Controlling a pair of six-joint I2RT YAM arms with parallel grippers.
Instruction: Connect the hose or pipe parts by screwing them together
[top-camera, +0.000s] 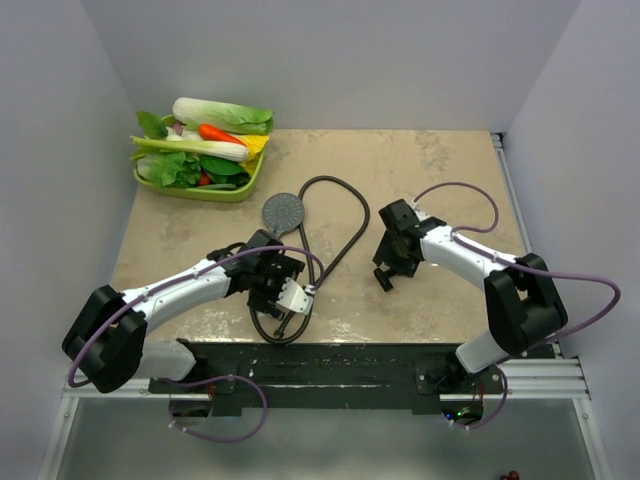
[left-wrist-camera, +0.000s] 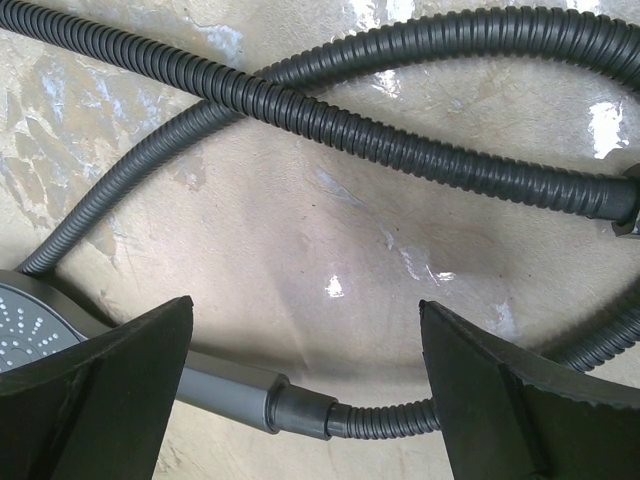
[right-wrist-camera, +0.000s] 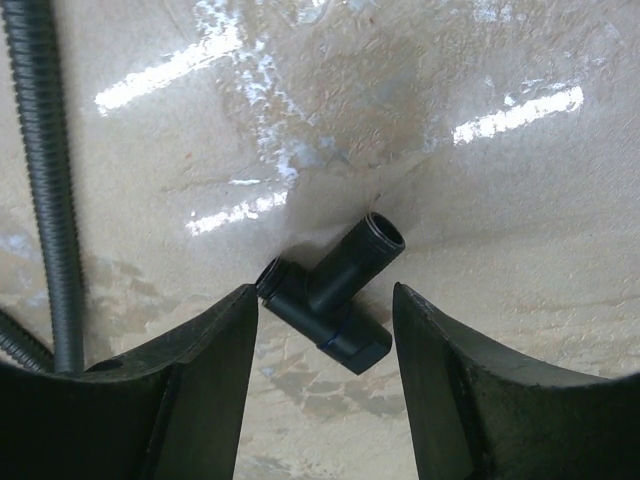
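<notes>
The dark grey shower head (top-camera: 283, 211) lies face up mid-table, its handle pointing toward the arms. The thin dark hose (top-camera: 352, 212) loops to its right and back under my left gripper (top-camera: 288, 292). In the left wrist view the grey handle (left-wrist-camera: 225, 392) meets the hose's end nut (left-wrist-camera: 300, 411), and the ribbed hose (left-wrist-camera: 400, 140) crosses above. My left gripper (left-wrist-camera: 305, 303) hangs wide open over that joint. My right gripper (top-camera: 385, 277) stands open astride a black T-shaped fitting (right-wrist-camera: 335, 285) lying on the table; its left fingertip (right-wrist-camera: 235, 315) is at the fitting's end.
A green basket (top-camera: 236, 190) piled with toy vegetables stands at the back left corner. White walls close in the table on three sides. Purple cables (top-camera: 470, 190) arc off the right arm. A stretch of hose (right-wrist-camera: 45, 180) runs left of the right gripper.
</notes>
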